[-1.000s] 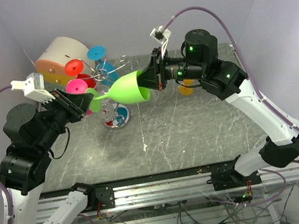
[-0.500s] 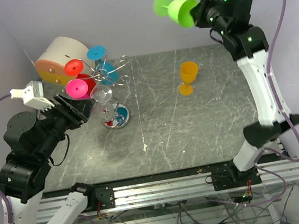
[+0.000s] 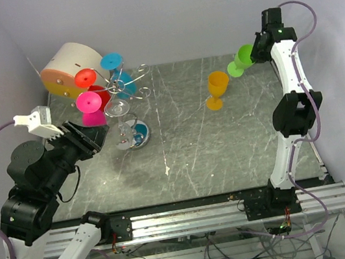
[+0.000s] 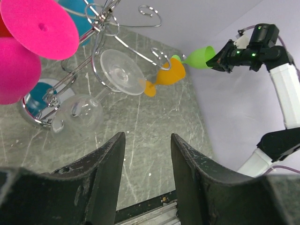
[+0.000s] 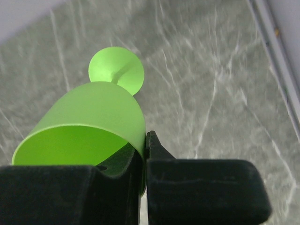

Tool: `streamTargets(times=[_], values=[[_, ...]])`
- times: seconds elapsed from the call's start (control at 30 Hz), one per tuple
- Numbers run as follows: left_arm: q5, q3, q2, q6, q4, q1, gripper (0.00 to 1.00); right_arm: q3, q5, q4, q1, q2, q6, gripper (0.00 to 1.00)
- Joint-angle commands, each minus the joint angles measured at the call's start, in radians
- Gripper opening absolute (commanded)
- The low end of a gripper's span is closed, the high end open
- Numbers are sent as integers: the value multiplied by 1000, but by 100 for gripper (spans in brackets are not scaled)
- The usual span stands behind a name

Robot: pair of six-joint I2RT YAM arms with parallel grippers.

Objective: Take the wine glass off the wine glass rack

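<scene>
The wine glass rack point(image 3: 128, 87) is a silver wire stand with a chrome base point(image 3: 137, 136) at the table's back left. Pink point(image 3: 89, 102), red point(image 3: 85, 77), blue point(image 3: 111, 61) and clear point(image 3: 115, 108) glasses hang on it. My right gripper point(image 3: 254, 53) is shut on the rim of a green wine glass point(image 3: 242, 61), tilted foot-down over the far right of the table. The wrist view shows the bowl point(image 5: 93, 112) pinched between the fingers point(image 5: 145, 140). My left gripper point(image 3: 93, 134) is open and empty, just left of the rack; in its wrist view point(image 4: 147, 138) the rack point(image 4: 101, 28) lies ahead.
An orange glass point(image 3: 217, 88) stands upright on the table just left of the green glass. A big beige drum with an orange face point(image 3: 70, 63) sits behind the rack. Purple walls close in the back and sides.
</scene>
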Motion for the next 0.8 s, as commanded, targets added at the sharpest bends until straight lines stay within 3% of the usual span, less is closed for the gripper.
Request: streamTargets(times=[0.0, 0.27, 0.7, 0.77], values=[[0, -30, 12, 23, -7, 0, 53, -35, 50, -63, 15, -88, -52, 0], [-14, -55, -12, 24, -14, 0, 52, -125, 127, -109, 22, -145, -81, 0], [-75, -41, -85, 25, -94, 0, 52, -221, 82, -89, 109, -99, -85, 0], [-86, -38, -93, 24, -108, 0, 52, -239, 83, -75, 119, -99, -83, 4]])
